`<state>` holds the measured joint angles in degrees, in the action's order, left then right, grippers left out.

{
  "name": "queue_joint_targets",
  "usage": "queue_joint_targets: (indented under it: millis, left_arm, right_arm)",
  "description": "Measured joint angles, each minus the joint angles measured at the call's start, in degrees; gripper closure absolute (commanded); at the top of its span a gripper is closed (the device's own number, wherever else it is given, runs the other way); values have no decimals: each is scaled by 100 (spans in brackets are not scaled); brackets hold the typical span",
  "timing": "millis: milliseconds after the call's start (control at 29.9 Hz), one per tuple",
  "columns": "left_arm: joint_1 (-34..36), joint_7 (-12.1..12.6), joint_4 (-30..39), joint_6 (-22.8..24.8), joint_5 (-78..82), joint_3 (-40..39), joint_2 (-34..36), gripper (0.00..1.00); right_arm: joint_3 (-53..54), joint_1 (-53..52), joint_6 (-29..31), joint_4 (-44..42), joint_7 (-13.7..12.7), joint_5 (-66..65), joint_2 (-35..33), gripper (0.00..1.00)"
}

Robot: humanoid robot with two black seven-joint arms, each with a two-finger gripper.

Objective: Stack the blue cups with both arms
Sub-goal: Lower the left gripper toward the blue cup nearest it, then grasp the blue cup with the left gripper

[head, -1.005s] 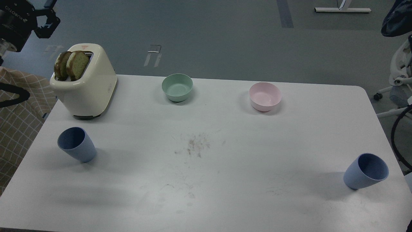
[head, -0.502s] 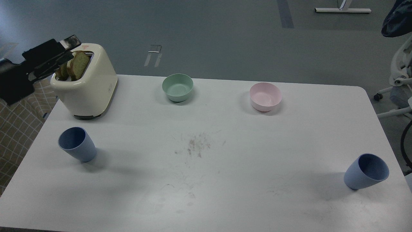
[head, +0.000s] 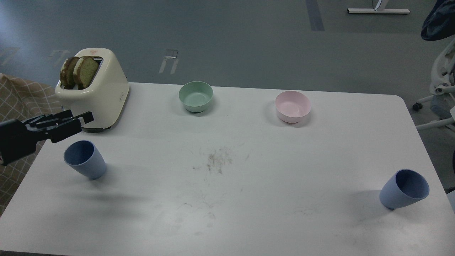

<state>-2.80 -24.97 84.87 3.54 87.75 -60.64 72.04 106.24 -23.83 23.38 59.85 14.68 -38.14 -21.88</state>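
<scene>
Two blue cups stand on the white table [head: 227, 199]. The left cup [head: 85, 159] is at the left side, in front of the toaster, leaning in this view with its mouth up-left. The right cup [head: 404, 189] is near the right front corner, its mouth up-right. My left gripper [head: 82, 115] comes in from the left edge, fingers pointing right, just above and behind the left cup's rim and apart from it. Its fingers look slightly apart and hold nothing. My right gripper is out of view.
A cream toaster [head: 97, 94] with two bread slices stands at the back left, right behind my left gripper. A mint-green bowl [head: 196, 96] and a pink bowl [head: 292, 106] sit along the back. Scuff marks lie mid-table. A checked cloth [head: 17, 106] is left of the table.
My left gripper has come down from the upper left corner, past the toaster top, to just above the left cup. The cups have not moved.
</scene>
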Motion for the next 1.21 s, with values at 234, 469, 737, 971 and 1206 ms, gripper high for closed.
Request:
queue_joint_targets:
  millis: [234,469,737,971,1206]
  left_arm:
    - [-139,-110,-676,-99,605,180,-241,22]
    - [-157,-137,-1038,-467,637,455,-589,32]
    - [-169,-159,-1235,-502,614,472,-749,42]
    - [-203,-174,-1258,-504,623,471,-949,42]
    - [-203,-174,-1366,-510,680,465,-1037,64]
  right_arm:
    - [22,135,-8,49,0,234,-28,0]
    - [47,116,-18,55,0,377,-70,0]
    - [165,49,-22,-23,9,391,-293,0]
    - [169,44,-12,12,8,395,-319,0]
    - [178,80,-11,15,8,395,-341,0]
